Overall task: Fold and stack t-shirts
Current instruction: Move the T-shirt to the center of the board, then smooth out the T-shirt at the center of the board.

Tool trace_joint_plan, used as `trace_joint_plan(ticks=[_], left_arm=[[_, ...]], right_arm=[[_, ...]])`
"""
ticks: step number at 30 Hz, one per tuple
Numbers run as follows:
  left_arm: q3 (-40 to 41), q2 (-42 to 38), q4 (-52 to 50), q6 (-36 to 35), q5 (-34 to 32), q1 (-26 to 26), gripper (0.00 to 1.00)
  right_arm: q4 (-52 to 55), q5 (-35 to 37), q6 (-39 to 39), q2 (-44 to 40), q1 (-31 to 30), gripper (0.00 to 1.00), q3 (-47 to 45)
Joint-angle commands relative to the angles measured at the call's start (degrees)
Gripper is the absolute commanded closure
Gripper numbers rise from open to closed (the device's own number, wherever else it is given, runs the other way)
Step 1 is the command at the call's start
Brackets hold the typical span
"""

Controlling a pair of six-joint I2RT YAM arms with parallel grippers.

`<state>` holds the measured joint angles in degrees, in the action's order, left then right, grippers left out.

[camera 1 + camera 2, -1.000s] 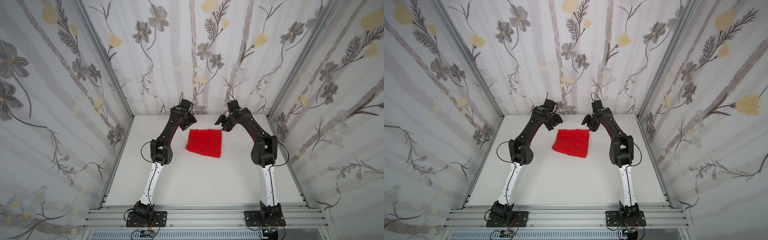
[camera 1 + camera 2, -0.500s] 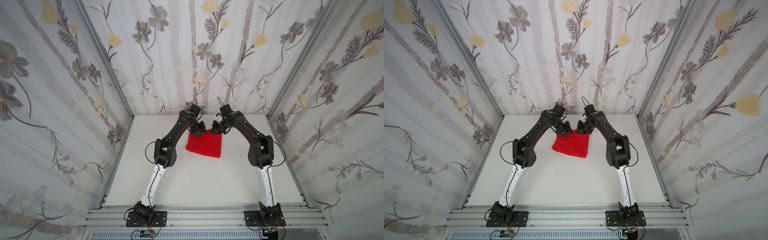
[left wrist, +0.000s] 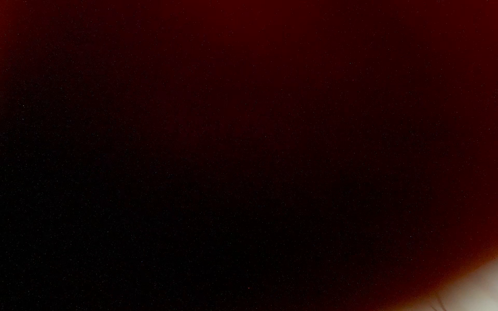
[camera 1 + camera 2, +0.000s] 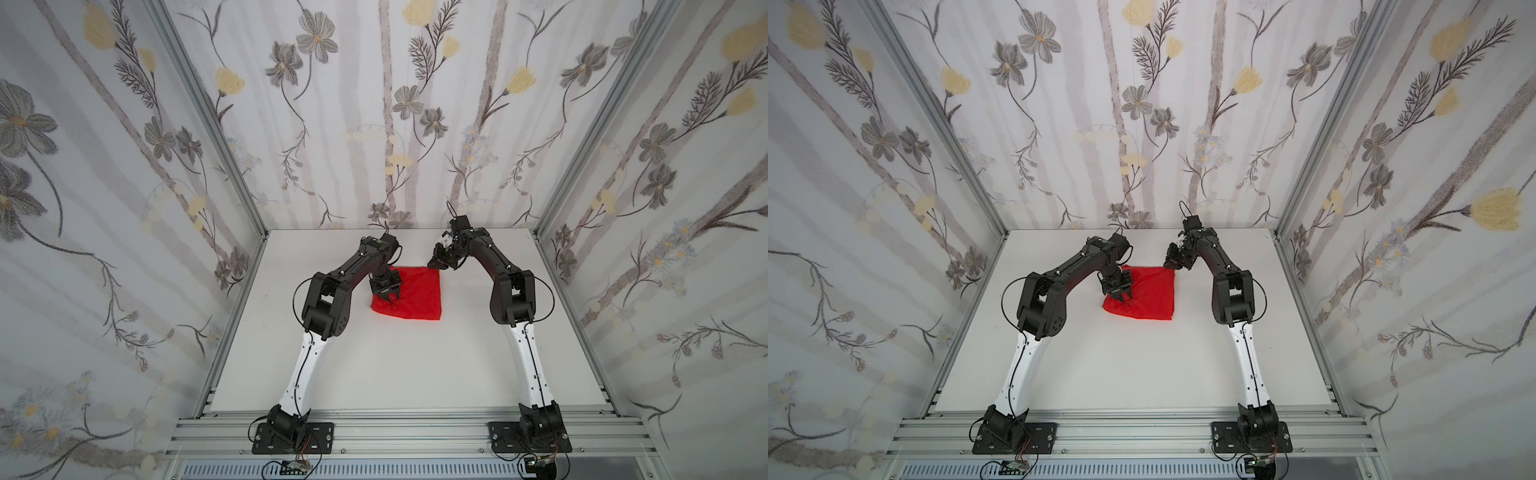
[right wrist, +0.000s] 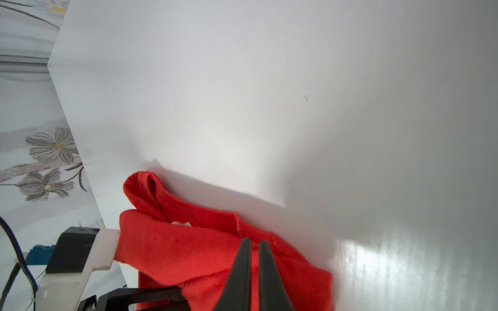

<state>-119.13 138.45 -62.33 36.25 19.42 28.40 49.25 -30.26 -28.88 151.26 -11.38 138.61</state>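
Filling the left wrist view, t-shirt (image 4: 415,297) shows only dark red.

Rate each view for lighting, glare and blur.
Both top views: evenly lit and sharp, though the wide lens splays the frame posts outward. Left wrist view: nearly black with a red cast, probably the t-shirt against the lens; unusable. Right wrist view: glare patch on the table, broad shadow beside it.

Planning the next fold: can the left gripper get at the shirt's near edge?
Probably yes: the left gripper is over the red t-shirt close to that edge, nothing in between.
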Motion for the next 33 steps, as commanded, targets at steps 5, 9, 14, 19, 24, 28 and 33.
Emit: trace_joint_plan(ticks=[5, 9, 14, 19, 24, 28, 33], left_arm=[[10.86, -10.98, 3.61, 0.93, -7.29, 1.23, 0.62], [6.09, -11.91, 5.87, -0.23, -5.41, 1.29, 0.55], [-6.92, -4.88, 1.57, -3.07, -2.44, 0.83, 0.54], [-14.42, 0.69, -0.45, -3.29, -0.13, -0.58, 0.57], [-18.13, 5.26, -2.41, -4.33, -0.21, -2.09, 0.59], [-21.75, 8.71, -6.58, -5.04, -3.41, -3.46, 0.64], [-18.95, 9.31, -5.36, -6.26, -6.04, -5.61, 0.64]], right_arm=[[0.49, -4.36, 2.18, -3.88, 0.13, 0.9, -0.82], [0.58, -7.03, 2.83, -7.82, -1.42, 0.9, -1.89], [0.83, -5.26, 5.98, -15.44, -5.98, 0.9, -9.38], [0.28, -2.64, 5.92, -21.08, -10.77, 0.98, -21.97], [-5.03, 1.55, 1.5, -24.02, -12.73, 1.0, -34.75], [-6.45, 3.64, 0.1, -26.44, -12.8, 1.0, -42.22], [-7.06, 5.59, 0.93, -29.39, -12.25, 1.0, -51.67]])
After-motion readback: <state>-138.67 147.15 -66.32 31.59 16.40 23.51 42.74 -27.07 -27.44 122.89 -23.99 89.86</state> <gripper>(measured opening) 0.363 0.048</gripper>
